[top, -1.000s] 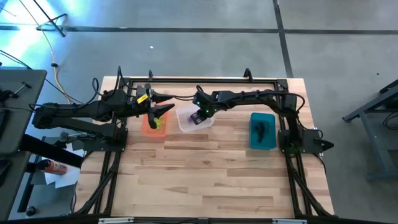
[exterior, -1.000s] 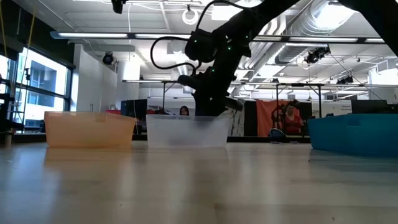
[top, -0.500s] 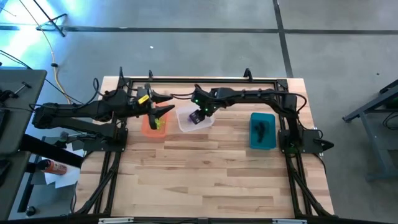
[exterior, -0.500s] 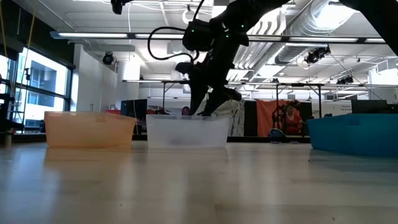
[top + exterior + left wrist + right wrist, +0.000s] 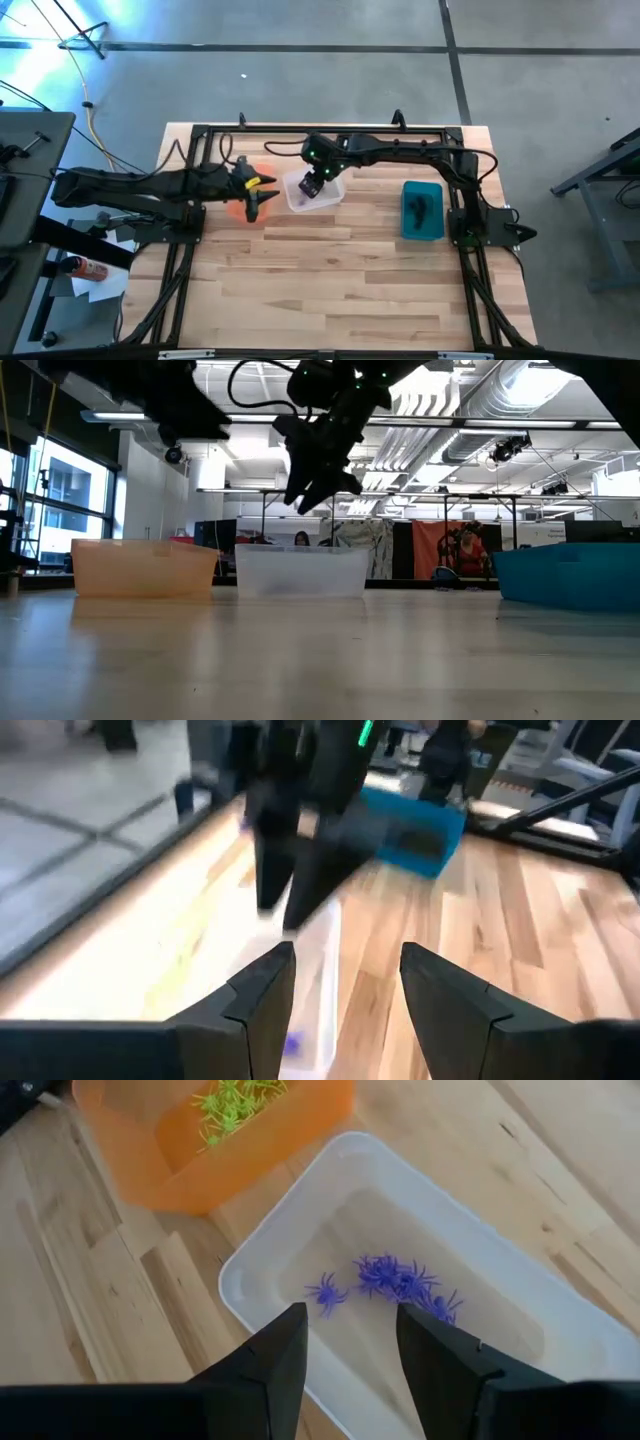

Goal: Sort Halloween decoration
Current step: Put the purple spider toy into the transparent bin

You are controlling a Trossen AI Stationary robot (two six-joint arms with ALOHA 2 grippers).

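Note:
Purple spiders (image 5: 400,1280) lie in a heap on the floor of the clear bin (image 5: 240,1270), one a little apart. Yellow-green spiders (image 5: 235,1100) fill the orange bin (image 5: 260,1160). Black ones (image 5: 420,208) lie in the teal bin (image 5: 422,228). My right gripper (image 5: 350,1315) hangs open and holds nothing, above the clear bin (image 5: 300,572), clear of its rim in the low view (image 5: 310,495). My left gripper (image 5: 347,955) is open too and holds nothing. It hovers over the orange bin (image 5: 238,208) and points toward the right gripper (image 5: 300,850).
The three bins stand in a row across the far half of the table: orange (image 5: 145,567), clear, teal (image 5: 570,575). A black frame (image 5: 320,128) runs along the table's far edge and sides. The near half is bare wood (image 5: 330,290). People sit in the room behind.
My right gripper has risen out of the clear bin, well above its rim, and drifted a little toward the table's left. My left arm has swung slightly toward the near edge over the orange bin and now shows at the low view's top left.

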